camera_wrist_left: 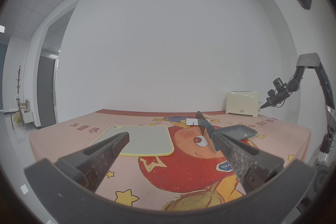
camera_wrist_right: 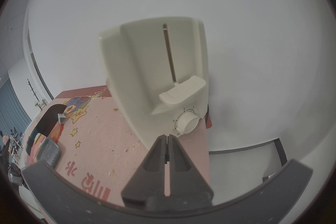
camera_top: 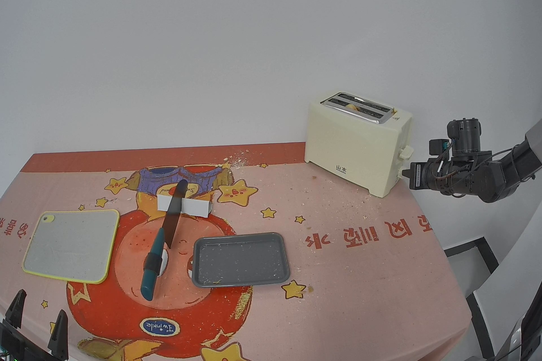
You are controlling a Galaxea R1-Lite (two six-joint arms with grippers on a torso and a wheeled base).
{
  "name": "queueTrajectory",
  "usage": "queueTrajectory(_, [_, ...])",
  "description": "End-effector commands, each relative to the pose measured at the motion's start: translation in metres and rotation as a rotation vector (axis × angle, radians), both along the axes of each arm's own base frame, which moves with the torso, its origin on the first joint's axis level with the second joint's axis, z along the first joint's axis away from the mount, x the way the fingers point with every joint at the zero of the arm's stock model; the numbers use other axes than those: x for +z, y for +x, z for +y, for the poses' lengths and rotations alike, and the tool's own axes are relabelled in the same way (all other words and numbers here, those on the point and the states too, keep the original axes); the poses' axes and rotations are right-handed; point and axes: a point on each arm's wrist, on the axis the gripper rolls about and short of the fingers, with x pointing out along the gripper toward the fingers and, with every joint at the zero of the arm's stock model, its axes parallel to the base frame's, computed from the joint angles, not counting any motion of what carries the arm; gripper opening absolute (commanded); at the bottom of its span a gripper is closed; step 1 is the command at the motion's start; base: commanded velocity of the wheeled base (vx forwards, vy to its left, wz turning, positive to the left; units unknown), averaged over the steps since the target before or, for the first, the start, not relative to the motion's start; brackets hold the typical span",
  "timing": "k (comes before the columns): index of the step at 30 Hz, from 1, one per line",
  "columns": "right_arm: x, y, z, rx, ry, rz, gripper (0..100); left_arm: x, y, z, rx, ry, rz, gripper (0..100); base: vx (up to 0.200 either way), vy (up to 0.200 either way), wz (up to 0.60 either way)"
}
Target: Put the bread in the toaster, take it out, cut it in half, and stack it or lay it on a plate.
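Toaster (camera_top: 357,150) near far-right table (camera_top: 367,277) edge

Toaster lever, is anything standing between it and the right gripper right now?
Nothing visible blocks it. The shut right gripper hangs off the toaster at its end face, just under the lever. Only the dial sits near its tips, slightly aside of the line up to the lever.

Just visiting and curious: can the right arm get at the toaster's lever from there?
Probably yes. The right gripper, shut, sits just off the end face of the toaster, below the lever and near the dial. Nothing stands between them, so a short rise should reach it.
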Motion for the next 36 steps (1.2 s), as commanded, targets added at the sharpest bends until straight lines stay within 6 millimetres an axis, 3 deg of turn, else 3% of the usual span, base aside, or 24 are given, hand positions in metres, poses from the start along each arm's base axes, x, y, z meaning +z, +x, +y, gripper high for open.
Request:
queueTrajectory(1, [-0.002,0.004,-0.003,-0.008,0.0,0.001,0,-0.005,0.001,0.0,0.001,0.0,0.008,100,0.0,0.0,0.0])
queueTrajectory(22, [-0.002,-0.004,0.009,0.023,-0.002,0.012,0,-0.005,0.001,0.0,0.001,0.0,0.006,100,0.0,0.0,0.0])
queueTrajectory(36, [0.0,0.002,0.01,0.025,0.0,-0.006,0,-0.005,0.001,0.0,0.001,0.0,0.006,100,0.0,0.0,0.0])
